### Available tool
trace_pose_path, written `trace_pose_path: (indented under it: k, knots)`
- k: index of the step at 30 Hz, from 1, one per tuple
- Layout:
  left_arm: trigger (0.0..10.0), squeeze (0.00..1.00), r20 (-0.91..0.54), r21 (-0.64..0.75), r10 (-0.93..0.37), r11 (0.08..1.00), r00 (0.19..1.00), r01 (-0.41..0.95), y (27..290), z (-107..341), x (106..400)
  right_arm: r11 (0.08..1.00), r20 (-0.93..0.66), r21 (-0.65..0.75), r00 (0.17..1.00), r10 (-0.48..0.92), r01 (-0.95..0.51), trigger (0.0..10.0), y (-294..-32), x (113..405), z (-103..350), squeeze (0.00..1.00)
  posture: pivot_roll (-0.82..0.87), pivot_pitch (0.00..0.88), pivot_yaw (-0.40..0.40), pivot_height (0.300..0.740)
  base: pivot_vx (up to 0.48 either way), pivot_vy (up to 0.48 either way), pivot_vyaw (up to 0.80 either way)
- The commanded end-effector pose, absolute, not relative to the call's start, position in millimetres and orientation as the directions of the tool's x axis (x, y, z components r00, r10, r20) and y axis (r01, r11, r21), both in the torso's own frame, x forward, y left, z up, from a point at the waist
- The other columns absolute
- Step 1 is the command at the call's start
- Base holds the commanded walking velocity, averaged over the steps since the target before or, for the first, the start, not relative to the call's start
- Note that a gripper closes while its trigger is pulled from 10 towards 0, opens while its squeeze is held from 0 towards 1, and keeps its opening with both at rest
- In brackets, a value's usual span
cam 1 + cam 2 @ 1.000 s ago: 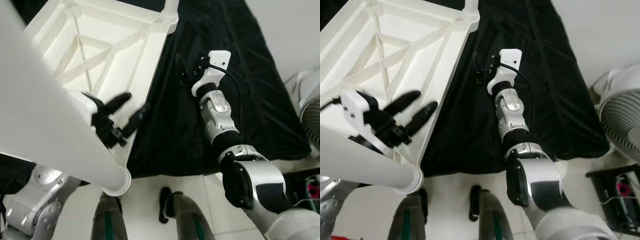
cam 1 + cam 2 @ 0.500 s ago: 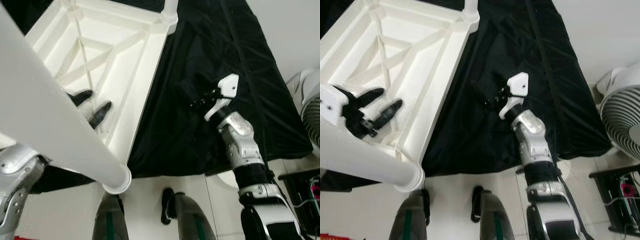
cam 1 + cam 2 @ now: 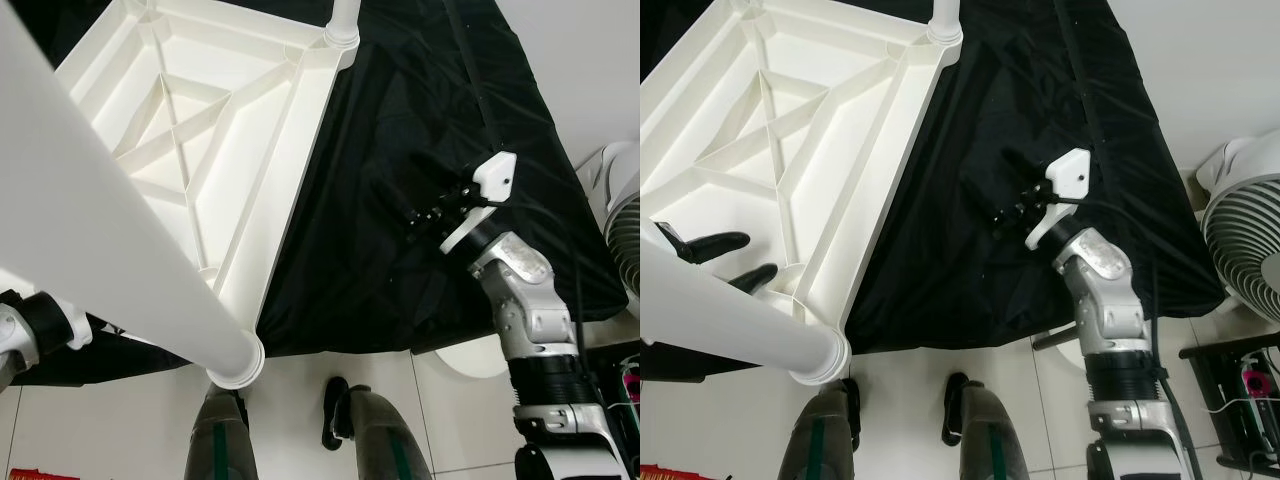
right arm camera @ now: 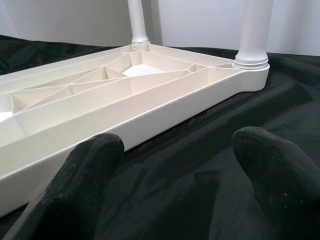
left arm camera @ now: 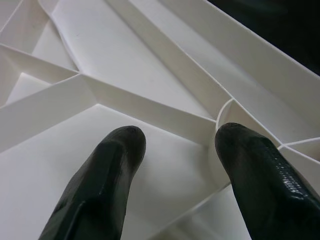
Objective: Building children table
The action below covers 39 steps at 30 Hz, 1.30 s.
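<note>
A white plastic table top (image 3: 250, 120) lies upside down on a black cloth (image 3: 420, 110), its ribbed underside facing up. One white leg (image 3: 110, 250) stands in the near corner and looms across the foreground; another leg (image 3: 343, 15) stands in the far right corner. My left gripper (image 3: 725, 260) hovers open over the ribs by the near leg, its fingers (image 5: 110, 170) just above the plastic. Over the cloth to the right of the table, my right gripper (image 3: 1015, 210) is open and holds nothing. In its wrist view the fingertips (image 4: 85, 165) point at the table's side rim (image 4: 165, 107).
A white fan (image 3: 1245, 250) stands at the right edge of the cloth, with a dark stand (image 3: 1240, 385) near it. A white round base (image 3: 470, 355) lies on the tiled floor below my right arm. My feet (image 3: 350, 440) stand at the cloth's near edge.
The left gripper has drawn back from the table's middle toward the near left corner. The right gripper has pulled back to the right over the cloth. Both stay open.
</note>
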<state>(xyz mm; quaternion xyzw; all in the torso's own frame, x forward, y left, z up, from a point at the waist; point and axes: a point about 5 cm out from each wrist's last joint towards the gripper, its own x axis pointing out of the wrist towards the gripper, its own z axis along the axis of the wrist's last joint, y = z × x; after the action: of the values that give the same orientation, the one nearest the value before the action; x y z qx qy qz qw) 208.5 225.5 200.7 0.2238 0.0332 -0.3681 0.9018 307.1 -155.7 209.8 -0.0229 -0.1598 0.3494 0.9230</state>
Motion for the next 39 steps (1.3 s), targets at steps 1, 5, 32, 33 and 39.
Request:
trace_pose_path:
  k: [1,5,32,33,39]
  knots:
    - [10.0,0.00,-0.281,0.371,-0.706,0.544,0.649,0.753,220,195,205,0.748,0.271,-0.145,0.701,0.660,-0.648,10.0,-158,304,211,0.00,0.13,0.248,-0.036,0.740,0.000,0.000,0.00]
    - [10.0,0.00,-0.273,0.360,-0.725,0.533,0.632,0.766,214,194,205,0.742,0.270,-0.149,0.695,0.666,-0.653,10.0,-157,301,215,0.00,0.13,0.248,-0.036,0.740,0.000,0.000,0.00]
    - [10.0,0.00,-0.216,0.430,-0.546,0.691,0.809,0.581,189,159,253,0.739,0.356,-0.032,0.683,0.638,-0.673,10.0,-144,279,248,0.00,0.07,0.257,-0.035,0.740,0.000,0.000,0.00]
    - [10.0,0.00,-0.194,0.431,-0.525,0.714,0.829,0.552,184,159,260,0.736,0.369,-0.016,0.681,0.633,-0.676,10.0,-142,278,249,0.00,0.06,0.251,-0.033,0.740,0.000,0.000,0.00]
    - [10.0,0.00,-0.129,0.416,-0.471,0.773,0.872,0.479,172,162,277,0.725,0.389,0.021,0.674,0.628,-0.688,10.0,-139,275,251,0.00,0.06,0.241,-0.031,0.740,0.000,0.000,0.00]
